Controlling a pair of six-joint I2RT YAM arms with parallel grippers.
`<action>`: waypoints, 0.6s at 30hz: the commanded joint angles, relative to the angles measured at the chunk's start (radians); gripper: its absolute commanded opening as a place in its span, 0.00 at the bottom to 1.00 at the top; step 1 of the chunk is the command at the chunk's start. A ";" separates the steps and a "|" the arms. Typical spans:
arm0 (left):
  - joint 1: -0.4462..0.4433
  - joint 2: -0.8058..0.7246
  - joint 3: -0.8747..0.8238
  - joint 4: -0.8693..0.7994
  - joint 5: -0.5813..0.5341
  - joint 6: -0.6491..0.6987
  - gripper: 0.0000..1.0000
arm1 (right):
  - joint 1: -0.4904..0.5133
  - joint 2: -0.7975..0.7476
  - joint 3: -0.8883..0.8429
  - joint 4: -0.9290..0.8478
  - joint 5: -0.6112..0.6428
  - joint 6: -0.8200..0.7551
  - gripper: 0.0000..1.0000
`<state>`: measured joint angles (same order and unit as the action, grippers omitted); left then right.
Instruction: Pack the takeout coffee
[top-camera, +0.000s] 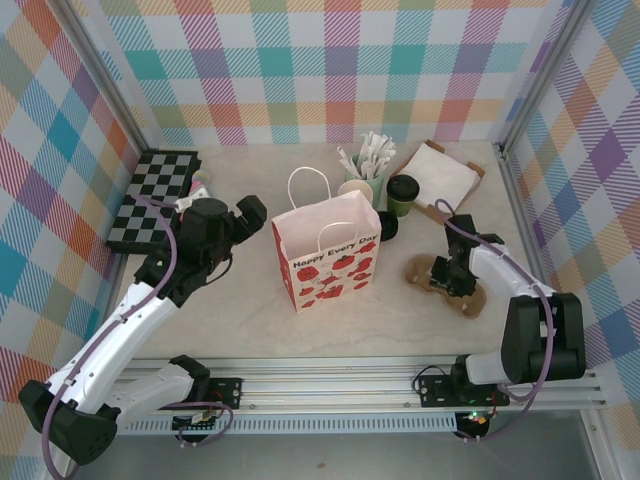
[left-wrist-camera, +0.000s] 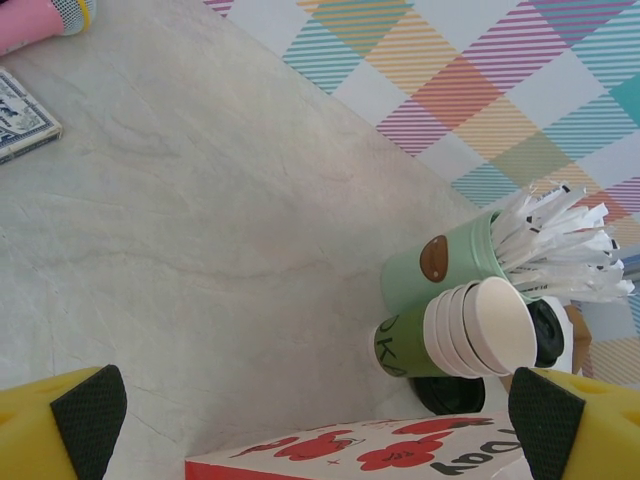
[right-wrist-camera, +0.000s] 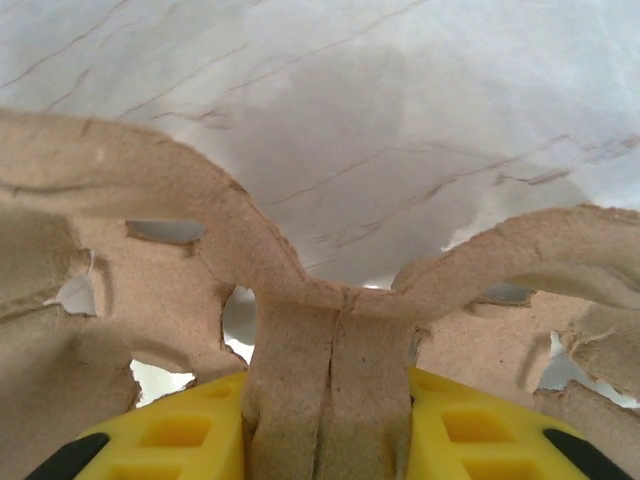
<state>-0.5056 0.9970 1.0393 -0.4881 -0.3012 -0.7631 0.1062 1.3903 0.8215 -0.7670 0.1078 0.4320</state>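
Pictured: my right hand (right-wrist-camera: 328, 440) clamps the centre ridge of the cardboard cup carrier (top-camera: 418, 270) at the right of the surface (top-camera: 230, 310), while my left hand (top-camera: 248, 213) hangs wide apart just left of the red-and-white paper bag (top-camera: 325, 255). The takeout coffee (top-camera: 403, 194) stands untouched beyond the bag's far right corner, beside the stack of cream cups (top-camera: 355, 190) and the cutlery cup (top-camera: 372, 165) (nothing looks packed yet). I judge the step in hand to be securing the carrier. The next move calls for a level lift toward the coffee without tearing that thin ridge.
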 joint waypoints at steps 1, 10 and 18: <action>0.010 0.023 0.022 0.046 -0.016 0.008 1.00 | 0.068 0.046 0.076 -0.046 0.027 -0.104 0.33; 0.012 0.077 0.059 0.053 0.011 0.043 1.00 | 0.121 0.245 0.232 -0.103 0.051 -0.332 0.36; 0.012 0.110 0.079 0.042 0.030 0.059 1.00 | 0.121 0.274 0.242 -0.025 -0.038 -0.231 0.70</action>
<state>-0.5049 1.0992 1.0863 -0.4633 -0.2790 -0.7277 0.2245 1.6478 1.0382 -0.8078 0.1085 0.1524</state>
